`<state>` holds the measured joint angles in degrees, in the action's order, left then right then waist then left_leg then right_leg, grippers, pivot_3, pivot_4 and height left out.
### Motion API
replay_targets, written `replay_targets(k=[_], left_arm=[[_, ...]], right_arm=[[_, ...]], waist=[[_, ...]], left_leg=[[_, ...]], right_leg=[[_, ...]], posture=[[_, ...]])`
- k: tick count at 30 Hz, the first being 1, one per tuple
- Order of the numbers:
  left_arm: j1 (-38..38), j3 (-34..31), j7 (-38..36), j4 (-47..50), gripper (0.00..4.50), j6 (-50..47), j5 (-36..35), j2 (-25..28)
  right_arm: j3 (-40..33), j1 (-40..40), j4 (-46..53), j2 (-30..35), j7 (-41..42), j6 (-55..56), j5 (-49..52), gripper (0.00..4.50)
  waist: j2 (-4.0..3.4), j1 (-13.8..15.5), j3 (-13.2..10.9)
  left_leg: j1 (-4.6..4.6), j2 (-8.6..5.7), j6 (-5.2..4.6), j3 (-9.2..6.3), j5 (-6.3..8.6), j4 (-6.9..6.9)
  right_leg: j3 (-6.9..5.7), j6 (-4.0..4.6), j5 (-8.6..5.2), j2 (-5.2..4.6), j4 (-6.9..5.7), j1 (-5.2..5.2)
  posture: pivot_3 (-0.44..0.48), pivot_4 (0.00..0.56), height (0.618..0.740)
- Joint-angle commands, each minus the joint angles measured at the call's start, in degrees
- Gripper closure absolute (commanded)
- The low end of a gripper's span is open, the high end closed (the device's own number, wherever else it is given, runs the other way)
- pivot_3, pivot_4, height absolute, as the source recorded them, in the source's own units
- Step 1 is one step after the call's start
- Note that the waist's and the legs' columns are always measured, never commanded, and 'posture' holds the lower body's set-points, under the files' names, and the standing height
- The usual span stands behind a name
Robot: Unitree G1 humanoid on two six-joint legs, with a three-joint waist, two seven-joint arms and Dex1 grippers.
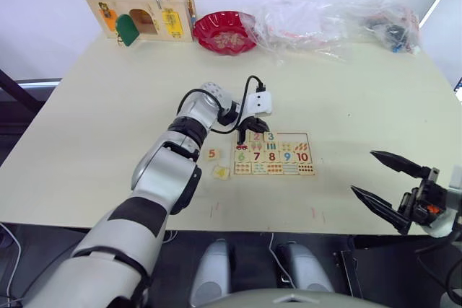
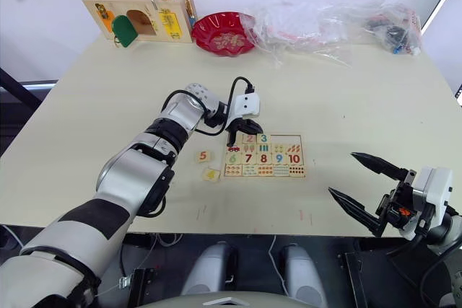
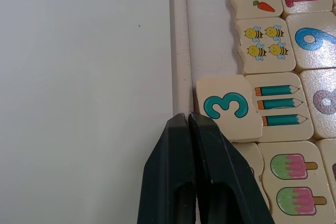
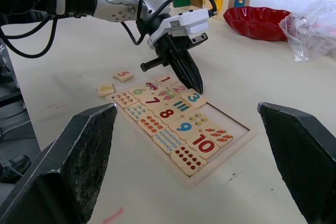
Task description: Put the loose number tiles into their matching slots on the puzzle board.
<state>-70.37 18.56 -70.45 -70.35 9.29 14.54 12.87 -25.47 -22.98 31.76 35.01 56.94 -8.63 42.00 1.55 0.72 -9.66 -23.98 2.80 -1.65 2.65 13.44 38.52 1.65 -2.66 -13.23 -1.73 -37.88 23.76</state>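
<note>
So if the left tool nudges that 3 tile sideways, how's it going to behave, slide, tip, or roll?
The 3 tile looks flat, stiff wood, so it would probably slide rather than roll or tip. It sits slightly skewed beside the board's rim, so a push might snag an edge before it seats. The left tool, fingers shut, touches near its corner, so the small tile may also pivot.

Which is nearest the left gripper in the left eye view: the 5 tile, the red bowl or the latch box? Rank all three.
From the left gripper, at the puzzle board's top edge:
1. 5 tile, loose on the table just to the board's left.
2. Red bowl, at the table's far edge.
3. Latch box, far-left corner.
</note>
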Motion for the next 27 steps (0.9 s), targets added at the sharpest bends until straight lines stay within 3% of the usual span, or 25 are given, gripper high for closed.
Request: replay_targets(k=[1, 17, 24, 27], left_arm=[[-0.1, -0.2, 0.5, 2.0, 4.39, 0.3, 0.0, -0.5], [-0.4, 0.0, 2.7, 1.8, 4.39, 0.2, 0.9, 0.1], [-1.8, -1.9, 0.5, 2.2, 4.39, -1.0, -0.9, 2.9], [-1.7, -5.5, -3.6, 3.7, 4.39, -4.1, -5.0, 4.9]], right_arm=[[-0.9, 0.2, 1.8, 0.4, -0.1, 0.4, 0.9, 0.0], [-1.1, -0.1, 2.0, 0.4, -0.1, 0.3, 1.1, 0.0], [-1.0, 0.1, 1.6, 0.6, 0.2, 0.3, 1.3, 0.0], [-0.7, 0.7, 1.4, 1.0, 0.4, 0.0, 1.4, 0.0]], waist=[[0.0, 0.0, 0.0], [0.0, 0.0, 0.0], [0.0, -0.1, 0.0], [0.0, -0.1, 0.0]], left_leg=[[0.0, 0.0, 0.0, 0.0, 0.0, 0.0], [0.01, 0.0, 0.0, 0.0, 0.0, 0.0], [0.03, 0.0, 0.0, -0.01, 0.0, -0.01], [0.02, 0.0, 0.0, 0.0, 0.0, 0.0]], right_leg=[[0.0, 0.0, 0.0, 0.0, 0.0, 0.0], [0.0, 0.0, 0.0, 0.0, 0.0, -0.01], [0.0, 0.0, 0.0, 0.01, -0.02, -0.01], [0.0, 0.0, 0.0, 0.0, -0.01, -0.01]], posture=[[0.0, 0.15, 0.74], [0.0, 0.15, 0.74], [0.0, 0.15, 0.74], [0.0, 0.15, 0.74]])
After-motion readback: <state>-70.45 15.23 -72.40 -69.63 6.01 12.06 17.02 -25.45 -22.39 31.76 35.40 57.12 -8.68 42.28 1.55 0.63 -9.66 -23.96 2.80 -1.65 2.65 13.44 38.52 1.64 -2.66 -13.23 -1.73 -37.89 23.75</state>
